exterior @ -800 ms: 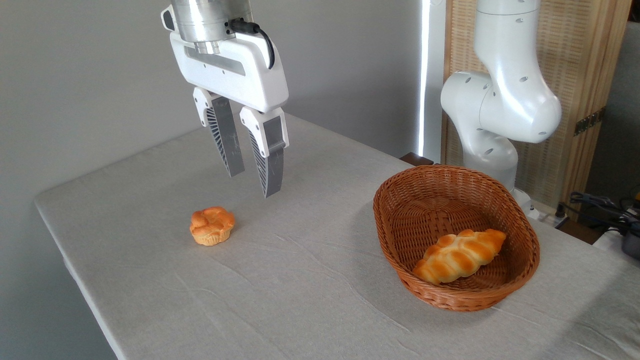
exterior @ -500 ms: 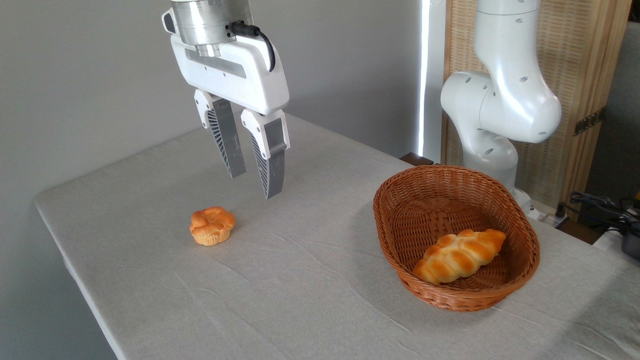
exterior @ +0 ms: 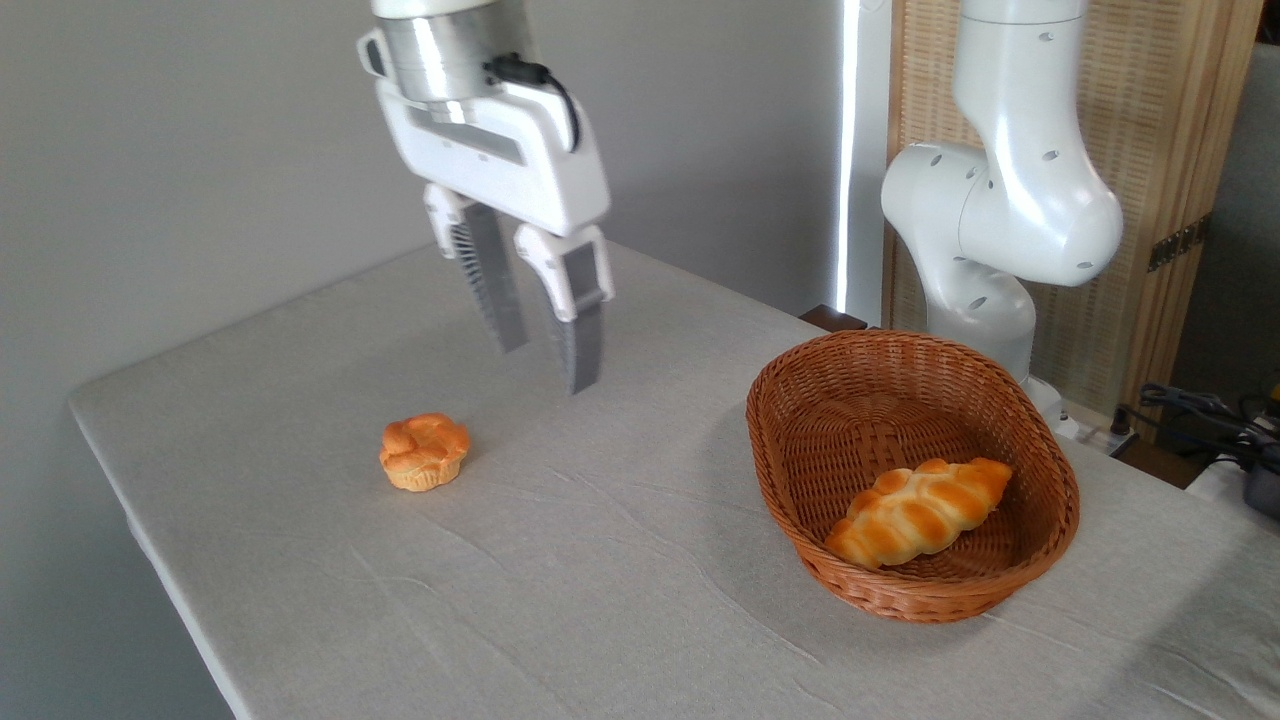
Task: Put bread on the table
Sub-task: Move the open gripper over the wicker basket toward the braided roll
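- Bread (exterior: 918, 513) sits in the basket (exterior: 1050, 470), lying along the near side w/ one tapered end against the right wall. Not on the table (exterior: 600, 560) yet, so the job is prob. only starting.
- Claw (exterior: 550, 365) hangs in the air above the table's far-middle area, well apart from the basket and up-right of the small bun (exterior: 424, 451).
- Claw fingers are fully parted w/ a wide gap, nothing between them, i.e. empty and spread wide.
- Fingers point straight down, which looks like a ready pose for a top-down pick.
- Bun rests on bare cloth on the left, well in from the edge; not the target as I read it.
- Basket is open on top w/ low sides, so reaching in from above seems easy; the gap is already as wide as it goes.
- Arm base (exterior: 1000, 230) stands behind the basket, so the reach there is short.
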Controlling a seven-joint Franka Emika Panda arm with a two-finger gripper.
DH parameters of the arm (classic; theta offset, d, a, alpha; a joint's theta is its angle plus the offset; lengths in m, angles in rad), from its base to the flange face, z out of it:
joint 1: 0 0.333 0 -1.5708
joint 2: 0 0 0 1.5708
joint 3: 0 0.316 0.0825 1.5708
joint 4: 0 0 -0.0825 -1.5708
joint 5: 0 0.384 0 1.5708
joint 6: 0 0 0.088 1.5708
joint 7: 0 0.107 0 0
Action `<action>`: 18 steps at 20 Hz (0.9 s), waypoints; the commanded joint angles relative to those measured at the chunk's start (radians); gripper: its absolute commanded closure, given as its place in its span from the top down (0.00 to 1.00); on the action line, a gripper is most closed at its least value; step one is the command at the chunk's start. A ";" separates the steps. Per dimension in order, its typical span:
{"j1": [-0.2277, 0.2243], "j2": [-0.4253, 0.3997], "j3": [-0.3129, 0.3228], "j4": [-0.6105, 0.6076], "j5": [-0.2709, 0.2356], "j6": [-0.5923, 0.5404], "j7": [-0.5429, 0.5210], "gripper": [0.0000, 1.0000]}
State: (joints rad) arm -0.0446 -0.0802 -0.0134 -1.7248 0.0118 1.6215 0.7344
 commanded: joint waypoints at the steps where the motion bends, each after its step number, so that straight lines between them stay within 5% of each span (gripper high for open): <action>1: 0.002 -0.211 0.036 -0.275 -0.016 0.101 0.068 1.00; 5: 0.008 -0.470 0.156 -0.606 -0.009 0.241 0.354 1.00; 9: 0.080 -0.559 0.260 -0.706 0.003 0.235 0.687 1.00; 13: 0.094 -0.552 0.262 -0.716 0.134 0.178 0.715 1.00; 18: 0.089 -0.535 0.306 -0.765 0.221 0.181 0.715 1.00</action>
State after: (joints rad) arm 0.0503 -0.6283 0.2551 -2.4660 0.1724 1.8095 1.4367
